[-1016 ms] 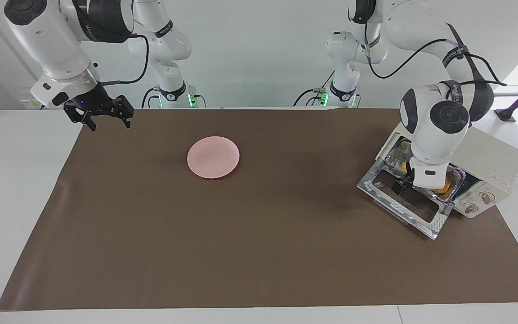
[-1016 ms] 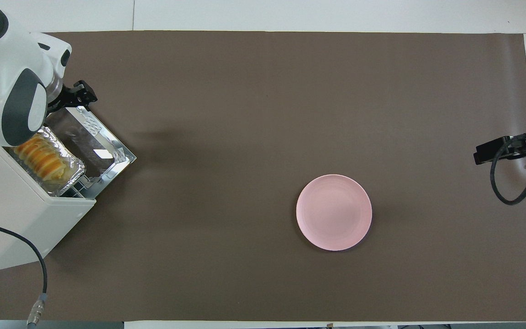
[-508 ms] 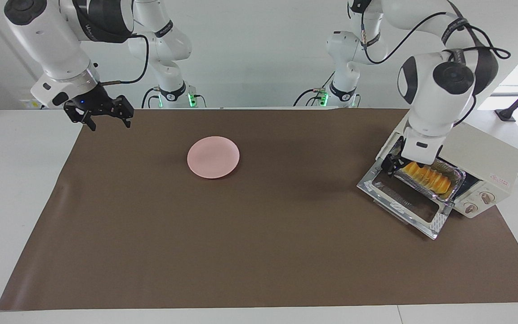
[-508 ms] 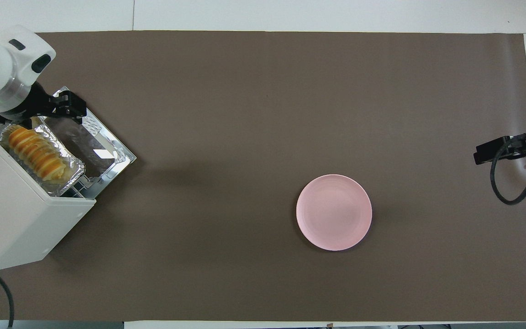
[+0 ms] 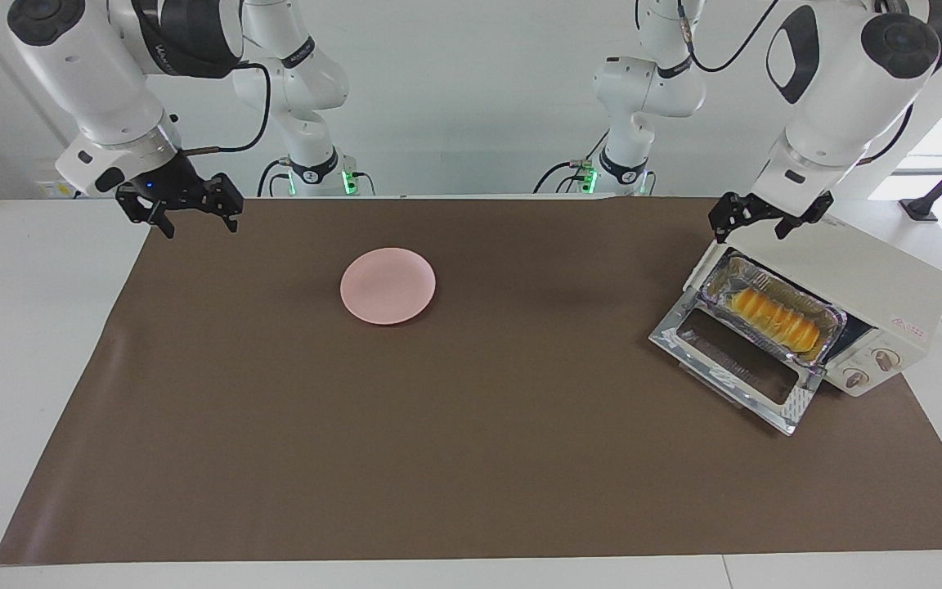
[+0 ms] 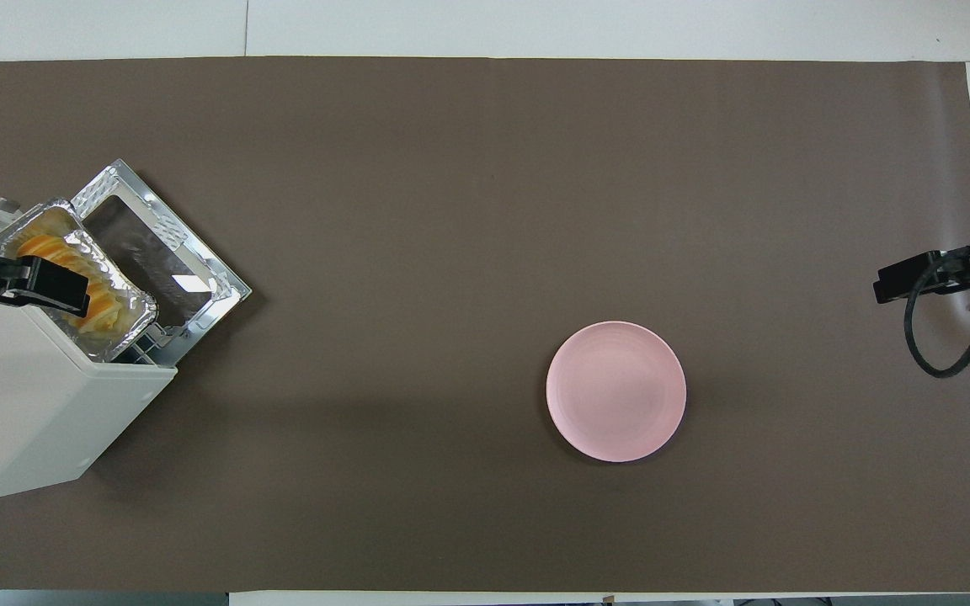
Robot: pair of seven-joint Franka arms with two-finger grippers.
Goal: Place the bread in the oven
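You see the ridged bread (image 5: pixel 773 319) in its crinkled foil tray (image 5: pixel 728 274) inside the boxy oven (image 5: pixel 888 282); both the left gripper (image 5: pixel 763 221) and the right gripper (image 5: pixel 185 213) hang released, empty.

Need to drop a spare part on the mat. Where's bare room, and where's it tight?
Free: the brown mat between the pink plate and the oven, and the whole strip farthest from the robots. Tight: the left arm's end, where the oven's open door lies flat with the foil tray and bread behind it, left gripper above. Right gripper waits over the middle of its mat edge.
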